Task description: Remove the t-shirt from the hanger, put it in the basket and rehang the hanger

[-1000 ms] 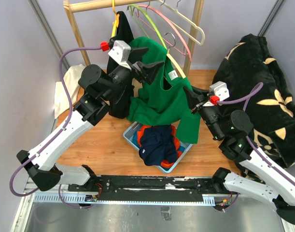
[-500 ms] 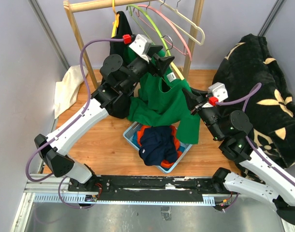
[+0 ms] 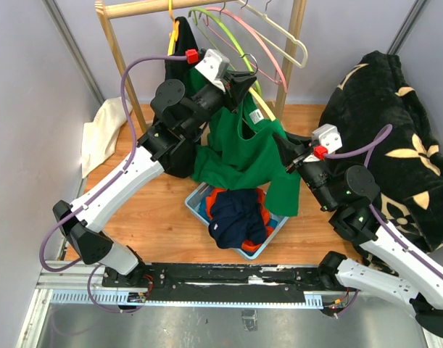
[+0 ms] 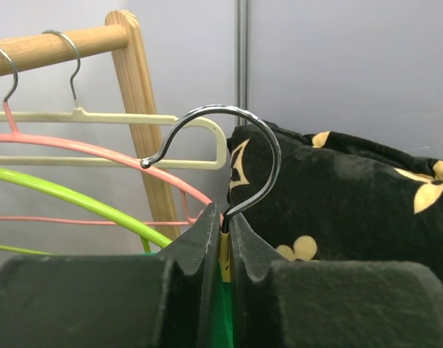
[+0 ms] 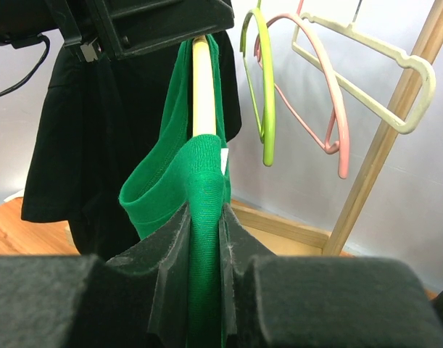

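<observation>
The left gripper (image 4: 225, 230) is pinching the hanger (image 4: 236, 109) just below its metal hook; the right gripper (image 5: 204, 217) is clamping a fold of the green t-shirt (image 3: 243, 148), which is hanging mid-scene over the bin (image 3: 195, 202), still on the hanger, so the pulling-off is all remaining

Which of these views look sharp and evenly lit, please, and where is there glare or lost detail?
Top external: evenly lit and sharp throughout. Left wrist: bright glints on the metal hook; the left gripper shut on it is dark, showing little detail. Right wrist: the right gripper is equally dark, yet the green t-shirt it pinches reads clearly.
</observation>
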Tool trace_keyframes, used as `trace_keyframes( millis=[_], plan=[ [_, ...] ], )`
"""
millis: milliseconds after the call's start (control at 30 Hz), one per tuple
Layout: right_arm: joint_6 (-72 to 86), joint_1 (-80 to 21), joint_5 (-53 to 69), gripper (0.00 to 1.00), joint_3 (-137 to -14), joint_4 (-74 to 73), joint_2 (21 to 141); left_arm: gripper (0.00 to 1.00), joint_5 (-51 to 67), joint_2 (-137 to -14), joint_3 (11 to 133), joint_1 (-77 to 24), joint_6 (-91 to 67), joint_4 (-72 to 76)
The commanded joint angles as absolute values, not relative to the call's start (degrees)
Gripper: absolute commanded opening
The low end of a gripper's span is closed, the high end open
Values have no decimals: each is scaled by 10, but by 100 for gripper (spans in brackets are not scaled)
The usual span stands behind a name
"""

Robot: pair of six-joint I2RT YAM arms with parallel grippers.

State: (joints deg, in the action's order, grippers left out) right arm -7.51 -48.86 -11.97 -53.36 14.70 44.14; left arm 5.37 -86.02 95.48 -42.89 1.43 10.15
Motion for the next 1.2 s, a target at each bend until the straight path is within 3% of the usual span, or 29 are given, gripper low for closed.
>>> trace_keyframes(
  millis=[0, 133, 167, 233, 267, 367, 400, 900, 1033, 1167],
  plan=[
    [-68, -480, -113, 1, -539, 196, 425, 5, 52, -866, 976, -429, 17, 96],
    [-67, -479, -119, 1, -547, 187, 427, 0, 39, -865, 983, -429, 8, 94],
    [-66, -479, -121, 8, -552, 176, 429, 0, 32, -865, 987, -429, 3, 93],
    [-65, -479, -122, 41, -565, 152, 431, 0, 17, -868, 998, -429, 0, 89],
    [-65, -479, -122, 51, -569, 141, 431, 0, 9, -870, 1006, -429, 0, 84],
    [-69, -479, -124, 70, -569, 108, 422, 1, -7, -882, 1038, -429, 9, 63],
    [-70, -479, -126, 72, -565, 99, 415, 1, -10, -885, 1048, -429, 13, 57],
    [-15, -479, -169, 76, -461, -2, 281, 1, -12, -909, 1156, -422, 48, -1],
    [-11, -480, -177, 71, -446, -18, 267, 1, -8, -910, 1170, -422, 47, -10],
    [-1, -479, -177, 56, -436, -28, 262, 0, -12, -910, 1178, -422, 47, -12]
  ],
)
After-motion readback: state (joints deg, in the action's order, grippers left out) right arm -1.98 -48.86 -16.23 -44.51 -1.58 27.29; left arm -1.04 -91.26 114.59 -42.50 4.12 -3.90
